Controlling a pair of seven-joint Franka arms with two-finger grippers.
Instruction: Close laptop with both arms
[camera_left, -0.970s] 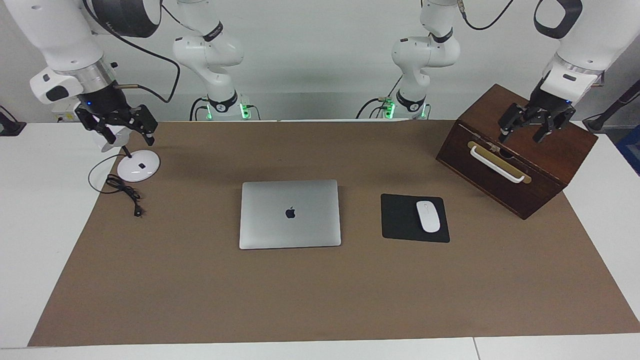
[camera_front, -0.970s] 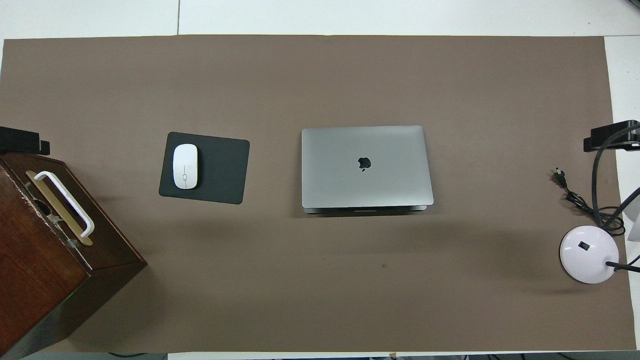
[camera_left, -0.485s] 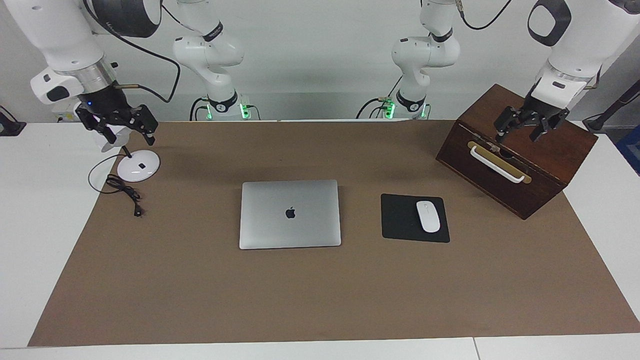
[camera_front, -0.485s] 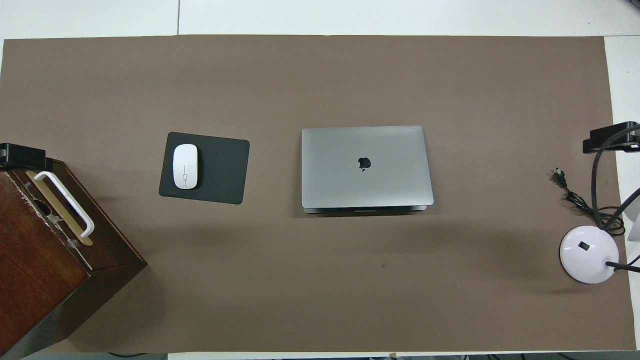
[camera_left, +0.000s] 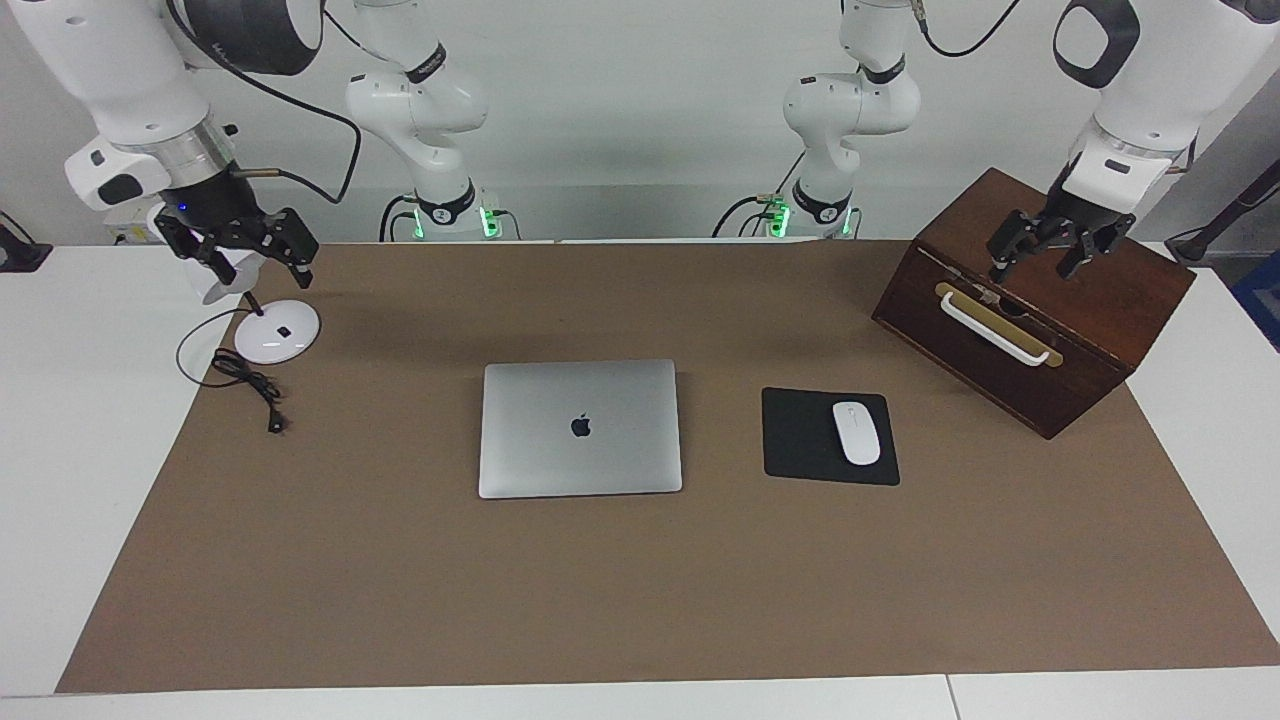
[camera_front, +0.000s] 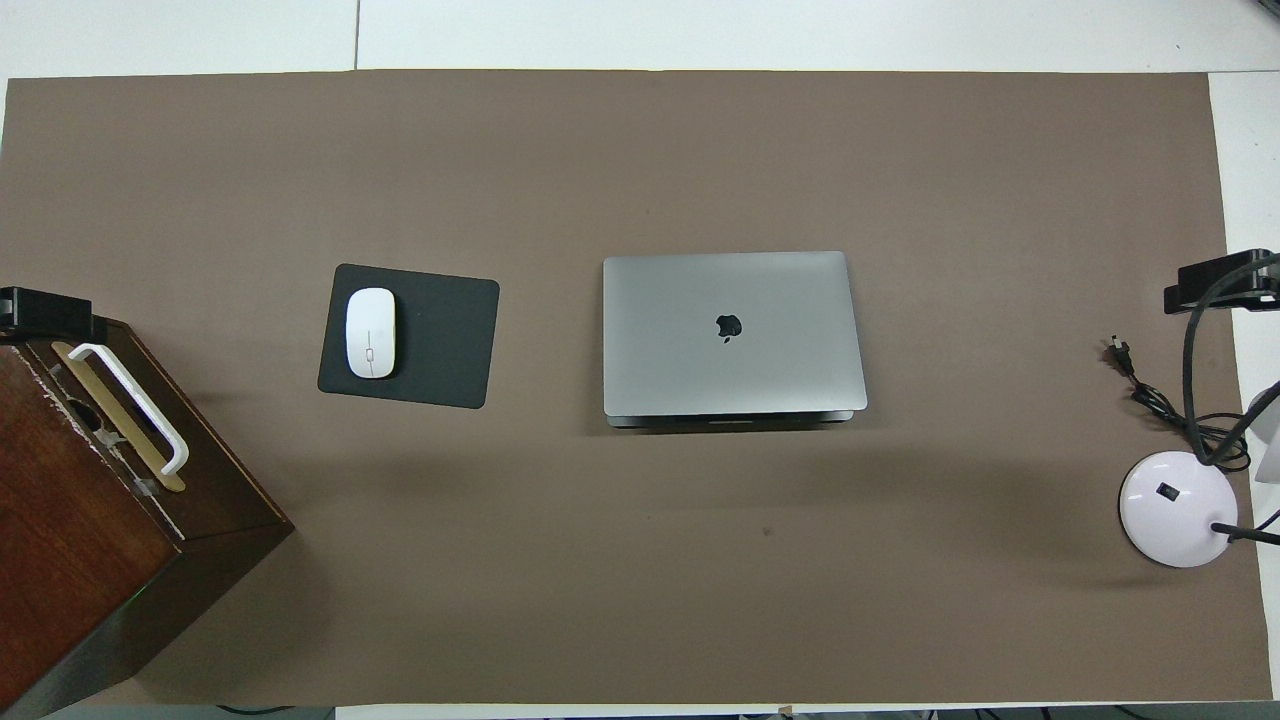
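Since a second ago our left hand (camera_left: 1047, 252) has sunk a little over the wooden box (camera_left: 1120, 300), fingers apart; right hand (camera_left: 245, 252) over the lamp (camera_left: 277, 333), spread; laptop (camera_left: 580, 428) mid-table, lid down: closing looks done

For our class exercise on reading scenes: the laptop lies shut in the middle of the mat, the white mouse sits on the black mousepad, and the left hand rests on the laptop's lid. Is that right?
Not quite. In the facing view the left hand is up over the wooden box, not on the lid. The laptop does lie shut, and the mouse sits on the mousepad.
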